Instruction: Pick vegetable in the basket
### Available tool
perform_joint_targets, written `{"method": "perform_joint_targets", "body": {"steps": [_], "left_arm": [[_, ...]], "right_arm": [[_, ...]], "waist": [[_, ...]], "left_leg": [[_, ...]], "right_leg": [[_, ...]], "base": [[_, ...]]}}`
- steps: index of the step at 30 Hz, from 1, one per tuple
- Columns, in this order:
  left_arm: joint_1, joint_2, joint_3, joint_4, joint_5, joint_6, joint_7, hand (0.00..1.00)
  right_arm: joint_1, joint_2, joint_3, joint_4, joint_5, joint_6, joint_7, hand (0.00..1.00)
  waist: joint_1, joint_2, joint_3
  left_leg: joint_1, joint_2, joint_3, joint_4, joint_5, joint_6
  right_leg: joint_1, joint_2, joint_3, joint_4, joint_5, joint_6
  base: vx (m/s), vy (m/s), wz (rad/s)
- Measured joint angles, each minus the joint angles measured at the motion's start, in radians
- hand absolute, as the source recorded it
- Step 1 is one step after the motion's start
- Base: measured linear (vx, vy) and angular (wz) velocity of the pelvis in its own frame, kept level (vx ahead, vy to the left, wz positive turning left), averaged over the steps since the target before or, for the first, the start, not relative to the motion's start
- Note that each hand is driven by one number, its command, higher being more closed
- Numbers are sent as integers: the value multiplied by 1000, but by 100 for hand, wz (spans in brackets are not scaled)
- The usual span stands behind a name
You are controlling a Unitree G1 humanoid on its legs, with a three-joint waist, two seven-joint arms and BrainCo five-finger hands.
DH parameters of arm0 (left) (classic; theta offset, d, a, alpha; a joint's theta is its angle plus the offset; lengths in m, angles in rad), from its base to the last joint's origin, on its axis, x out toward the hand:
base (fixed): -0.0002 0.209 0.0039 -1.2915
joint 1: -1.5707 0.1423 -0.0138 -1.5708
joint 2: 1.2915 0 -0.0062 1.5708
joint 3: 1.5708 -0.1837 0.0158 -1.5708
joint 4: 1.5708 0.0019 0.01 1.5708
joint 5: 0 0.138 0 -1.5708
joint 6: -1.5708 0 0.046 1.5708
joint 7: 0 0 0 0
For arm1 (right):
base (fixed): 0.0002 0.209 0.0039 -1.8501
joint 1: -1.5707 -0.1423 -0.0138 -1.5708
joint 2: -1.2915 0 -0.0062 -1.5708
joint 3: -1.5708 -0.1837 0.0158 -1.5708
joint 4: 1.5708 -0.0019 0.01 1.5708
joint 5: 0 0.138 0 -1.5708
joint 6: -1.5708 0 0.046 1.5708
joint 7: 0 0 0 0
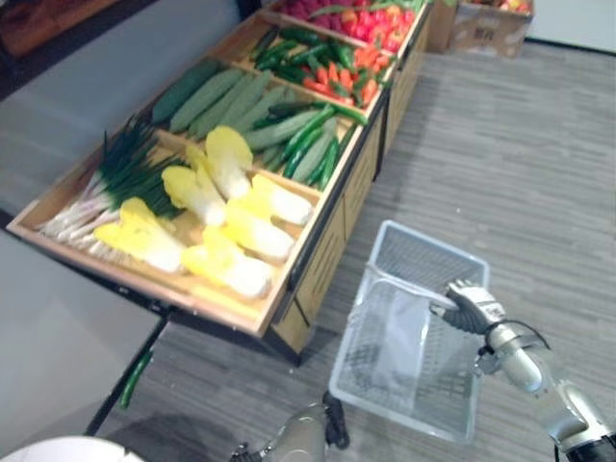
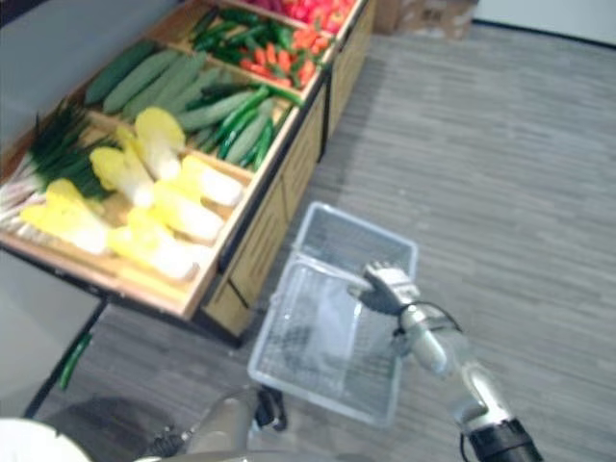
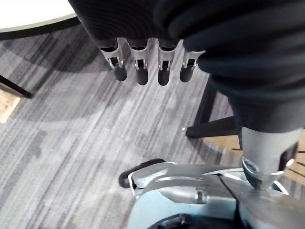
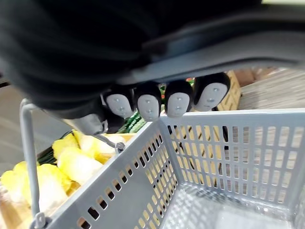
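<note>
Grey floor (image 3: 71, 143) underlies slack left hand (image 3: 143, 24); right hand (image 1: 472, 306) grips basket (image 1: 423, 260).

One basket (image 1: 404, 385) is just beside the stand (image 1: 318, 279), which shows four compartments. The stand's nearest compartment holds six cabbages (image 1: 255, 231) and one heap of scallions (image 1: 115, 178), too many to count. The next holds about five thick gourds (image 1: 217, 101) and a pile of cucumbers (image 1: 313, 144), overlapping too much to count. One box (image 1: 486, 29) sits past the stand's far end.
</note>
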Motion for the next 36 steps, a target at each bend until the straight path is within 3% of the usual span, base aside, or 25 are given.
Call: {"method": "perform_joint_targets", "body": {"steps": [1, 2, 3, 4, 5, 6, 7, 9, 10, 12, 15, 16, 17, 19, 22, 23, 24, 25, 27, 30, 33, 36], "left_arm": [[5, 9, 10, -13, -1, -1, 2, 0], [4, 16, 9, -19, -2, 0, 2, 0], [3, 26, -9, -34, -3, 1, 2, 0], [0, 38, -30, -42, -1, 4, 3, 0], [0, 42, -38, -44, -2, 6, 3, 0], [1, 41, -57, -46, -5, 7, 5, 0], [1, 39, -64, -46, -10, 7, 5, 0], [-8, 38, -93, -63, -22, 4, 11, 0], [-14, 40, -95, -61, -22, 4, 10, 0], [-21, 46, -98, -51, -22, 0, 10, 0], [-1, 57, -81, -48, -27, 0, 11, 0], [7, 70, -68, -42, -48, -1, 11, 0], [-2, 44, -39, -10, -69, 2, 15, 0], [6, 24, -8, -3, -90, 1, 10, 0], [13, 11, 43, 3, -104, 0, 6, 0], [13, 10, 55, 8, -116, 0, 3, 0], [12, 10, 75, 8, -138, 1, 0, 0], [13, 8, 87, 9, -140, 2, -1, 0], [14, 3, 90, 16, -141, 9, -1, 0], [38, -2, 89, 17, -140, 12, -1, 0], [52, -4, 102, 17, -138, 12, 0, 0], [52, -7, 106, 15, -137, 11, 1, 0]], "right_arm": [[-9, 21, 21, 0, -1, -9, 0, 100], [-10, 26, 25, -1, -1, -14, 0, 100], [-9, 43, 26, 4, -1, -16, 0, 100], [-9, 51, 23, 23, -1, -20, 0, 100], [-7, 52, 23, 38, -1, -18, 1, 100], [-2, 54, 12, 50, -1, -11, -1, 100], [1, 53, -1, 54, -3, -5, -1, 100], [34, 46, -64, 77, -5, 31, -1, 100], [44, 46, -83, 79, -5, 39, -1, 100], [63, 41, -117, 101, -3, 52, -1, 100], [66, 54, -116, 152, -1, 63, -1, 100], [76, 61, -115, 153, 0, 64, -1, 100], [79, 56, -127, 175, 0, 72, -3, 100], [87, 51, -153, 180, 1, 81, -3, 100], [121, 48, -176, 181, 4, 91, -3, 100], [127, 51, -177, 181, 7, 95, -4, 100], [143, 58, -185, 185, 23, 98, -5, 100], [160, 57, -189, 191, 49, 99, -7, 100], [190, 66, -195, 201, 61, 101, -13, 100], [210, 100, -221, 230, 81, 101, -29, 100], [240, 115, -227, 241, 80, 79, -30, 100], [259, 158, -283, 303, 80, 31, -35, 100]], "waist": [[-3, -35, -3], [-3, -45, -5], [-17, -69, -8], [-37, -80, -2], [-42, -84, -1], [-44, -67, 3], [-47, -57, 4], [-61, -49, -7], [-62, -52, -8], [-59, -62, -13], [-47, -99, -29], [-45, -126, -32], [-34, -87, -27], [-32, -59, -37], [-46, -48, -45], [-55, -49, -45], [-63, -53, -43], [-68, -56, -41], [-73, -65, -35], [-89, -50, -42], [-86, -19, -60], [-86, -26, -63]], "left_leg": [[42, -31, -11, -42, -2, -15], [56, -40, -22, -54, -3, -12], [78, -71, -77, -70, -4, -2], [109, -100, -147, -79, -2, 11], [134, -106, -169, -86, 1, 9], [177, -111, -231, -94, 6, 2], [195, -112, -270, -104, 7, 0], [214, -111, -432, -142, 26, -30], [212, -108, -468, -149, 32, -39], [198, -90, -578, -172, 45, -76], [156, -54, -693, -170, 23, -178], [144, -55, -724, -171, 13, -217], [134, 4, -758, -175, 6, -245], [137, 16, -736, -189, 62, -245], [124, 77, -789, -247, 187, -290], [104, 83, -799, -251, 216, -287], [71, 89, -787, -268, 288, -274], [59, 92, -723, -287, 347, -231], [65, 94, -557, -264, 336, -192], [102, 66, -344, -243, 272, -184], [110, 63, -308, -276, 233, -182], [110, 48, -310, -297, 234, -176]], "right_leg": [[-139, -39, 32, 311, 43, 151], [-206, -40, 58, 444, 111, 151], [-301, -43, 71, 614, 278, 150], [-361, -56, 56, 757, 276, 143], [-382, -60, 48, 806, 266, 136], [-402, -86, 14, 837, 226, 99], [-408, -104, -11, 824, 199, 54], [-442, -165, -49, 652, 107, -92], [-440, -166, -32, 574, 100, -103], [-413, -146, 91, 259, 100, -105], [-365, -158, 199, -82, 123, -80], [-339, -165, 222, -150, 117, -25], [-330, -113, 167, -131, 83, 34], [-329, -79, 102, -62, 34, -2], [-311, -51, -69, 50, -55, -76], [-308, -49, -106, 50, -61, -86], [-302, -51, -161, 45, -65, -96], [-285, -55, -211, 35, -67, -106], [-251, -63, -267, 18, -69, -117], [-210, -58, -298, -44, -60, -114], [-206, -29, -296, -89, -31, -92], [-200, -31, -274, -113, -10, -76]], "base": [[282, 117, 23], [293, 42, 75], [388, -29, 131], [331, -34, 152], [425, -129, 166], [279, -118, 131], [414, -191, 178], [314, -210, 196], [275, -280, 182], [213, -330, 148], [183, -587, 108], [114, -792, 86], [93, -688, 87], [91, -506, 91], [54, -411, 129], [20, -360, 141], [-36, -288, 136], [-46, -256, 127], [-75, -183, 81], [-59, -46, 42], [-17, 77, 6], [-10, 76, 10]]}}
